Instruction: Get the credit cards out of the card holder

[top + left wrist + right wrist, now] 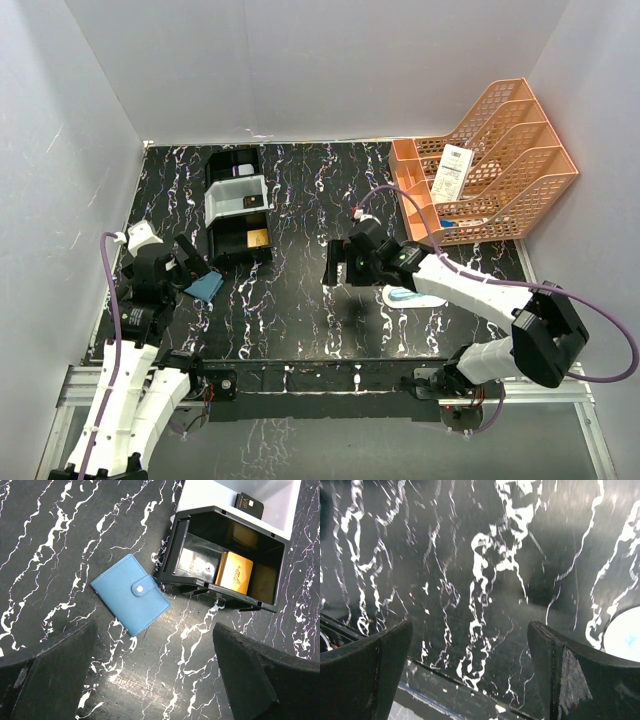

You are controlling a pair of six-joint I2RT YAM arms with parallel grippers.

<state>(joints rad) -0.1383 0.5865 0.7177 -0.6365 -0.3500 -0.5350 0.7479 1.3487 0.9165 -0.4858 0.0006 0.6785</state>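
Observation:
The card holder (131, 600), a teal-blue wallet, lies folded shut on the black marbled table with its snap tab (139, 588) fastened; it also shows in the top view (205, 288). Whatever is inside it is hidden. A thick gold box or stack lies in the tray's black compartment, and a thick black one lies in its white one. My left gripper (155, 645) hovers open close to the wallet, touching nothing. My right gripper (333, 262) hangs open over bare table at mid-table, holding nothing.
The black-and-white tray (236, 188) stands behind the wallet. A white-and-light-blue oval case (410, 297) lies under the right arm. An orange file rack (520, 190) holding a white barcoded slip (452, 172) fills the back right corner. White walls enclose the table.

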